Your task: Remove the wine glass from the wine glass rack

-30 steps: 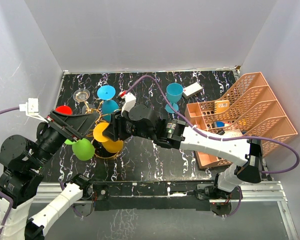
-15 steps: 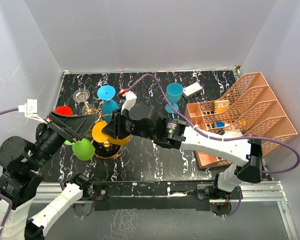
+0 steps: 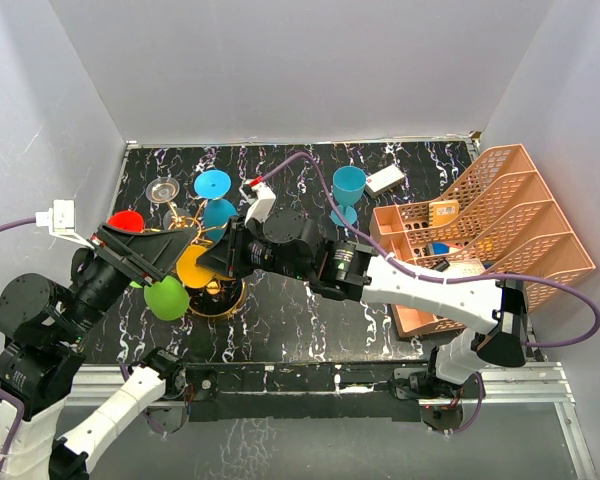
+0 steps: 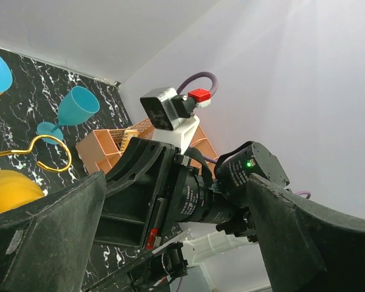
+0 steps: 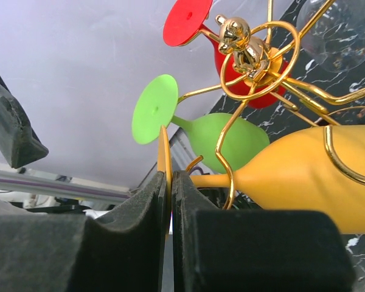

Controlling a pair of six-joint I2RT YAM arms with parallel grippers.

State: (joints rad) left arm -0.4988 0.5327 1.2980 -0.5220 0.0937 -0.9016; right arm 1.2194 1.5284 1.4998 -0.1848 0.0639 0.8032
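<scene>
The gold wire wine glass rack (image 3: pixel 187 218) stands at the left on a round dark base (image 3: pixel 220 299). Red (image 3: pixel 127 220), green (image 3: pixel 166 298), blue (image 3: pixel 212 185) and clear (image 3: pixel 163 190) glasses hang on it. A yellow wine glass (image 3: pixel 193 265) hangs there too. My right gripper (image 3: pixel 210 262) is shut on this glass's foot. In the right wrist view the pads (image 5: pixel 143 207) pinch the thin yellow foot disc (image 5: pixel 163 155). The stem (image 5: pixel 210 180) passes through a gold loop (image 5: pixel 231 176), and the bowl (image 5: pixel 304 176) lies to the right. My left gripper (image 3: pixel 148 250) is open and empty, raised beside the rack.
A blue glass (image 3: pixel 347 188) stands upright on the marble table (image 3: pixel 300 320) at back centre, with a white block (image 3: pixel 384 179) beside it. A peach mesh organiser (image 3: pixel 480 235) fills the right side. The left wrist view shows the right arm's wrist (image 4: pixel 194 194) close ahead.
My right gripper has closed on the yellow glass's foot, shifting only slightly. The left arm has barely moved.
</scene>
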